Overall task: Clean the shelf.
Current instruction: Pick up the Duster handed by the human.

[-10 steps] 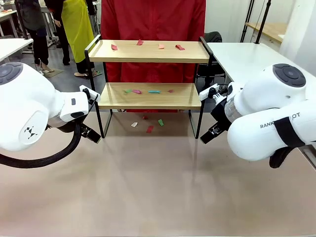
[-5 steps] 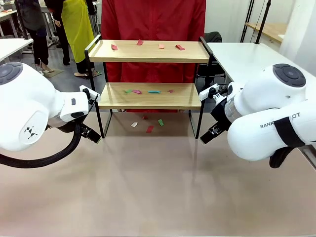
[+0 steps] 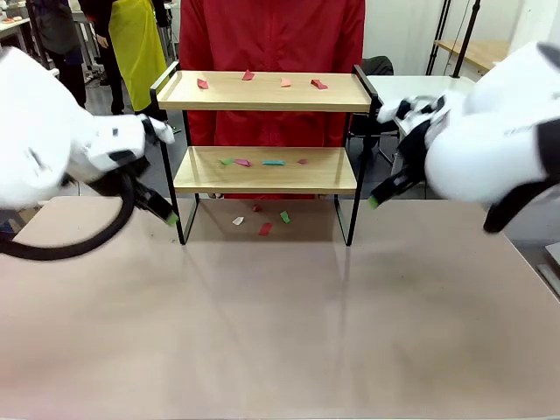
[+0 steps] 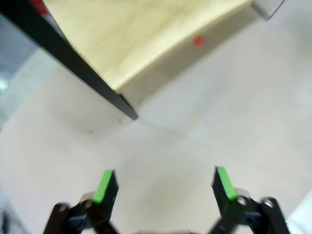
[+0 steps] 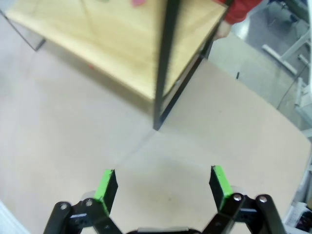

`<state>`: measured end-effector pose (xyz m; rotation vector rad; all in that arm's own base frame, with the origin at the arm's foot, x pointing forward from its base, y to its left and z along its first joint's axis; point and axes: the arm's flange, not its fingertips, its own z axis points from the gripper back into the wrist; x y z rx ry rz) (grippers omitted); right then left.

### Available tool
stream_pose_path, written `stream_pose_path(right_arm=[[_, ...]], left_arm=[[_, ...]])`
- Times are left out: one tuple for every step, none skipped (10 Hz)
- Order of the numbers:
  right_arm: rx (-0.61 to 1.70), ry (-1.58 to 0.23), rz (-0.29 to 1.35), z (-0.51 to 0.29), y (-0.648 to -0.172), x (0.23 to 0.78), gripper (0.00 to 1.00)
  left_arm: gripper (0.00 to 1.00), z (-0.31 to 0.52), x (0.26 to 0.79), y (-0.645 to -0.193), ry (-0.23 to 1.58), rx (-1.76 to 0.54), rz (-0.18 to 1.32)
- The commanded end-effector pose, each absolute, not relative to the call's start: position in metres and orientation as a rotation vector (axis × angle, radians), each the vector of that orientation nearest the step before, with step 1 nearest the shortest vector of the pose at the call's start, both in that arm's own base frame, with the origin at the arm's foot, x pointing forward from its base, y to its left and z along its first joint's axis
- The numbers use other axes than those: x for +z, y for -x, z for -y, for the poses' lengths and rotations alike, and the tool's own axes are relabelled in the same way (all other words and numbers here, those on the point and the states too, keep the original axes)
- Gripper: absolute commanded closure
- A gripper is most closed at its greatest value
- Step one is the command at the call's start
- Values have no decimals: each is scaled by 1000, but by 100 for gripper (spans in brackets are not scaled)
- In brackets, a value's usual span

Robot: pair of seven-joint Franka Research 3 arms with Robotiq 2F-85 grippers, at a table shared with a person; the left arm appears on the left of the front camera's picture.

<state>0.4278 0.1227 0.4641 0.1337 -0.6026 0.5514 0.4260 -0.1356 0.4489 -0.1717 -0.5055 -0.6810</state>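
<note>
On the beige table [image 3: 280, 332], the shelf [image 3: 262, 92] stands between the left gripper [image 4: 164, 184] and right gripper [image 5: 162, 185], both spread wide and empty.

near worktop: the beige worktop [image 3: 280, 324] in front of the two-tier shelf of light wooden boards on a thin black metal frame [image 3: 262, 172] lies bare from side to side.
between tiers: open at the front; thin black legs stand at both ends.
top board: free from above.
under lower board: low gap, small coloured paper scraps [image 3: 265, 228] on the worktop.
behind shelf: a person in a red garment [image 3: 271, 35] stands close, blocking the far side.
left side: left gripper [image 4: 163, 183], jaws apart, over bare worktop near the shelf's front left leg [image 4: 97, 83].
right side: right gripper [image 5: 163, 183], jaws apart, over bare worktop near the front right leg [image 5: 163, 73].
</note>
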Motion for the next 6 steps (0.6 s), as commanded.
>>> stream_pose_path(right_arm=[[591,-226,630,-72,-437,485,0],[612,-288,671,-41,-437,494,0],[619,-336,741,-4,-435,500,0],[653,-358,815,28,-432,499,0],[732,-387,885,62,-428,491,0],[776,-411,953,91,-424,478,0]], left_arm=[[0,91,473,-452,247,-744,471],[0,68,484,-462,309,-764,490],[0,40,495,-473,373,-837,504],[0,14,500,-482,421,-924,531],[0,-14,497,-488,395,-1010,629],[0,-40,487,-487,449,-1091,681]])
